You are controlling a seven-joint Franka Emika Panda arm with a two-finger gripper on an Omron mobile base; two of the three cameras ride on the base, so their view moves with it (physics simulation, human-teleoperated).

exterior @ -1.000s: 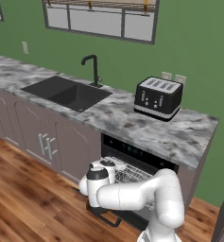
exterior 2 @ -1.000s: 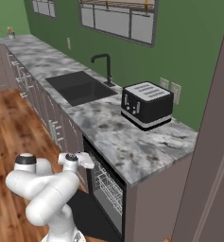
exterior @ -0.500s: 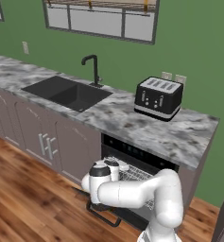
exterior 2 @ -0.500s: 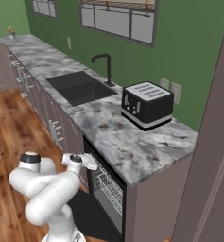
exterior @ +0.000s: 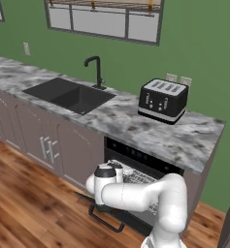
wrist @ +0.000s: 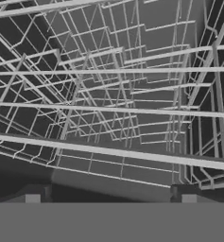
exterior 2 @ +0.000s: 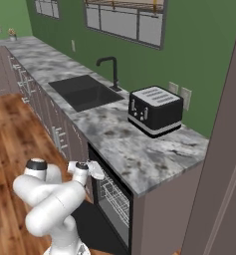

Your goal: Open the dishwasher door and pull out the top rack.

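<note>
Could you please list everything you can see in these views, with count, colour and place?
dishwasher door: one, dark, folded down open below the counter, curved bar handle at its outer edge.
top rack: one, light grey wire grid, inside the dishwasher opening, close ahead of the fingertips.
counter: one, grey marble, along the green wall.
sink: one, black, set in the counter.
faucet: one, black, behind the sink.
toaster: one, black, on the counter right of the sink.
cabinet doors: several, mauve-grey with silver handles, under the counter.
windows: two, on the wall.
gripper: one, dark fingertips apart, at the rack's front.
</note>
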